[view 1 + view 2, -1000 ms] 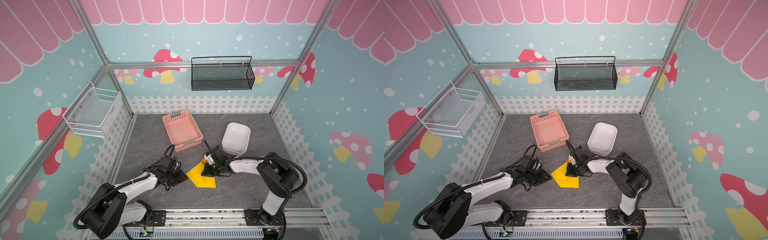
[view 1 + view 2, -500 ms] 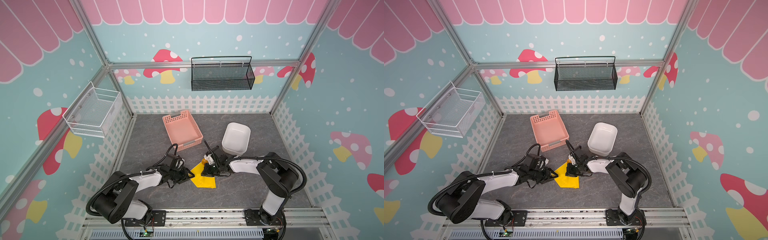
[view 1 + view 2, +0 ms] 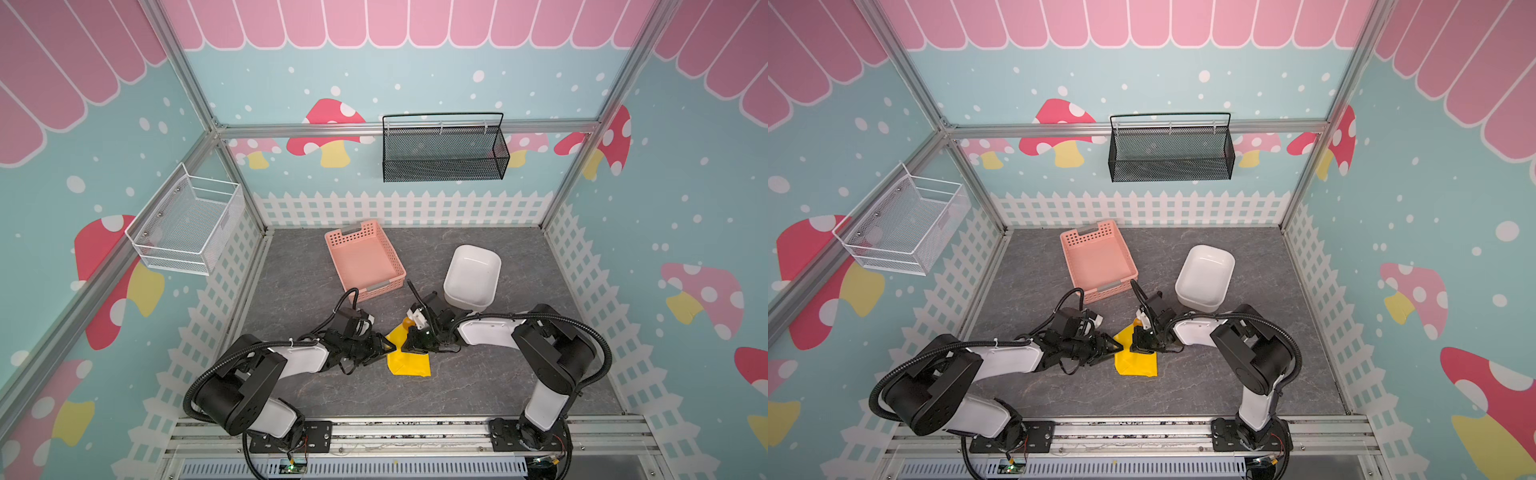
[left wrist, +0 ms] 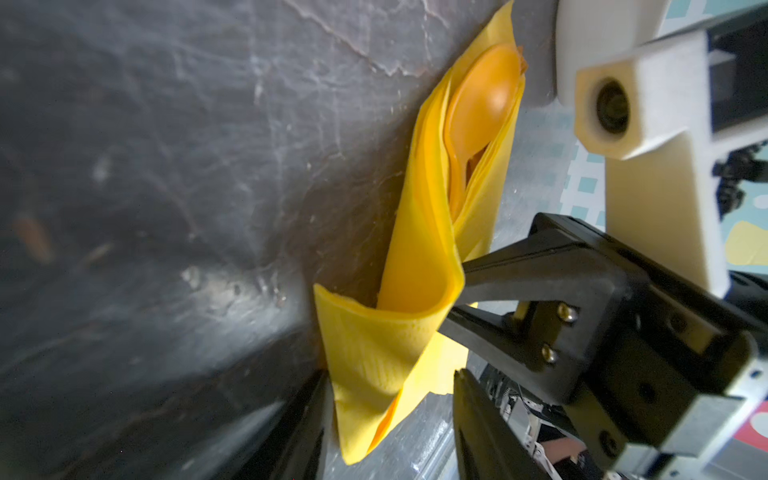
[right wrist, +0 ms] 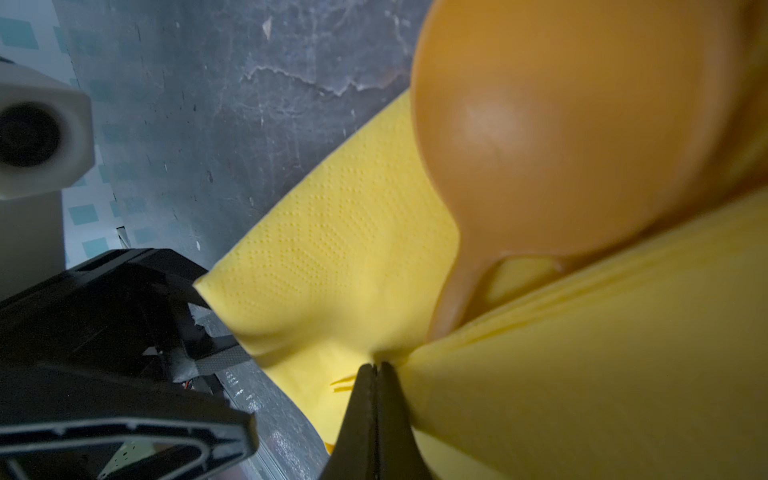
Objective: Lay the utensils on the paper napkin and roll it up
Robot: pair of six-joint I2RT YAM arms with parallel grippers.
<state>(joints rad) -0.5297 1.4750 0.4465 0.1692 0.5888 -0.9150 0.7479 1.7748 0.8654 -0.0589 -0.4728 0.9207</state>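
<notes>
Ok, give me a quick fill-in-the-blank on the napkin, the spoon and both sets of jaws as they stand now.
1. The spoon tucked in the napkin is ___.
2. The right gripper has its jaws ___, tips at the napkin's fold.
3. The left gripper has its jaws ___ on either side of a napkin corner.
4. In both top views the tub stands to the ___ of the basket.
Missing words: orange, shut, open, right.

A pink perforated basket (image 3: 363, 262) and a white tub (image 3: 472, 274) stand near each other on the grey tabletop (image 3: 478, 374). A black mesh basket (image 3: 444, 153) hangs behind, a white wire basket (image 3: 187, 226) at left.
</notes>
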